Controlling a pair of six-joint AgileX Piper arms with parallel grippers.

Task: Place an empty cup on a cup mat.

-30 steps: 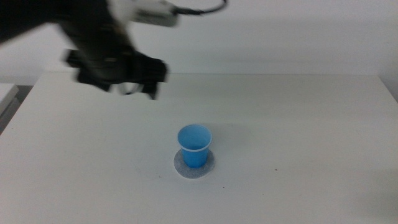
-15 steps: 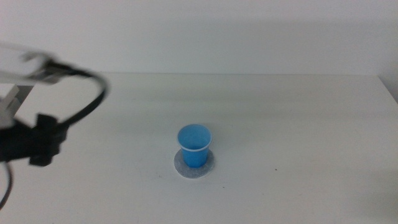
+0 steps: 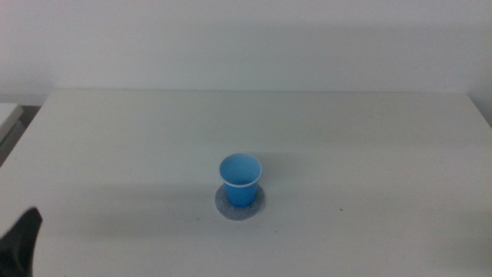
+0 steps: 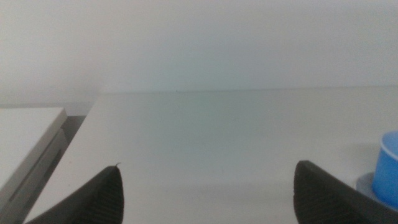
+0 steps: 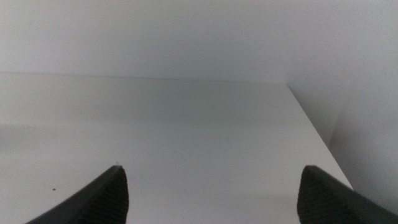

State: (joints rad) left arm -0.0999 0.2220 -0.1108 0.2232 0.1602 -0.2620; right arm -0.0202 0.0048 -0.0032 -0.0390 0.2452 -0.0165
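Note:
The blue cup (image 3: pixel 241 178) stands upright and empty on the round speckled grey cup mat (image 3: pixel 227 208) near the middle of the table. The left wrist view shows the cup's side (image 4: pixel 389 167) and a sliver of the mat (image 4: pixel 367 184) at the picture's edge. My left gripper (image 4: pixel 208 196) is open and empty, high above the table's front left, well away from the cup; only a dark tip (image 3: pixel 21 245) of it shows in the middle view. My right gripper (image 5: pixel 214 196) is open and empty over bare table and is out of the middle view.
The white table (image 3: pixel 369 138) ends at a pale wall behind. A pale surface (image 3: pixel 8 115) stands off the table's left edge, also in the left wrist view (image 4: pixel 25 134). The right wrist view shows the table's far right corner (image 5: pixel 289 87).
The left arm has drawn back from above the table's far left, to above the front left corner, nearly out of the middle view. The cup stays on the mat.

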